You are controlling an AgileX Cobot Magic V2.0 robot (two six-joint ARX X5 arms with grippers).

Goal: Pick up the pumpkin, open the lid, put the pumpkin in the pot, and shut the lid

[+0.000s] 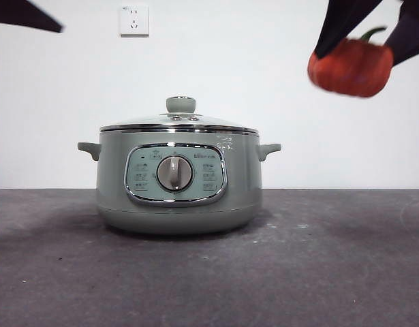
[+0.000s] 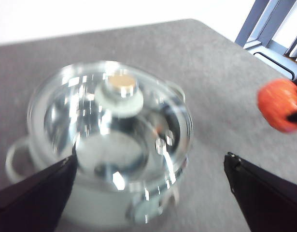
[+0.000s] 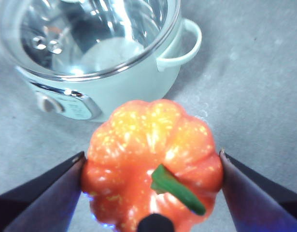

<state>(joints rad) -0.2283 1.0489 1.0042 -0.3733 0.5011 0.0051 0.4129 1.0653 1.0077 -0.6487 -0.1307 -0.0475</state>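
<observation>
The sage-green pot [image 1: 178, 184] stands on the grey table with the glass lid [image 1: 179, 121] closed on it, its green knob [image 1: 180, 104] on top. My right gripper [image 1: 359, 41] is shut on the orange pumpkin [image 1: 351, 67] and holds it high in the air to the right of the pot; the right wrist view shows the pumpkin [image 3: 150, 159] between both jaws, with the pot [image 3: 105, 72] beyond it. My left gripper [image 2: 148, 193] is open high up to the left of the pot, its jaws wide apart. The pumpkin [image 2: 279, 104] also shows in the left wrist view.
A white wall with a socket [image 1: 134, 20] is behind the table. The grey table [image 1: 332, 272] stretches in front of and beside the pot. A metal frame [image 2: 269, 24] shows past the table's edge in the left wrist view.
</observation>
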